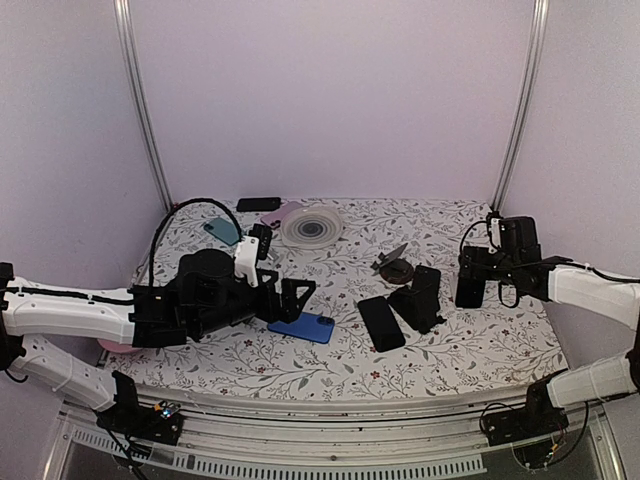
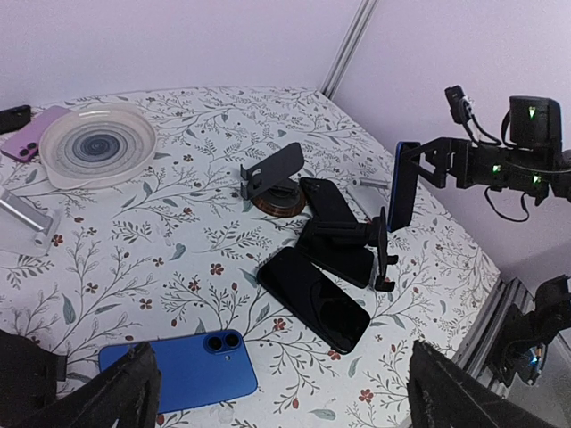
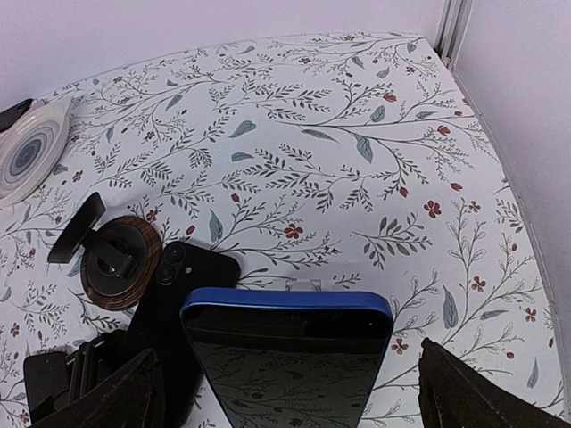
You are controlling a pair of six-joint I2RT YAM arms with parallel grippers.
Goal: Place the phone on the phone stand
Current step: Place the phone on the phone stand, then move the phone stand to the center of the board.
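The task looks to be at its closing step. A blue-edged phone (image 3: 287, 357) stands upright, screen toward the wrist camera, between the fingers (image 3: 500, 392) of the right end effector (image 3: 294, 392). The jaws are spread wide, and patterned worktop (image 3: 357, 116) shows between the phone's right edge and the finger on that side, so the phone appears free of the pads rather than clamped. A sliver of pale stand (image 3: 305, 285) peeks over the phone's top edge. It seems likely the phone leans on that, though its foot and the seat are hidden.

The next move calls for backing the right end effector straight away from the phone, keeping both fingers off its edges so it does not tip. If the phone is not properly seated, it could slide or fall forward.

The left end effector (image 2: 285, 392) hovers well above the near worktop, jaws fully spread and gripping nothing. A second blue phone (image 2: 178, 370) lies face down just ahead of it, nearer its left finger, untouched.
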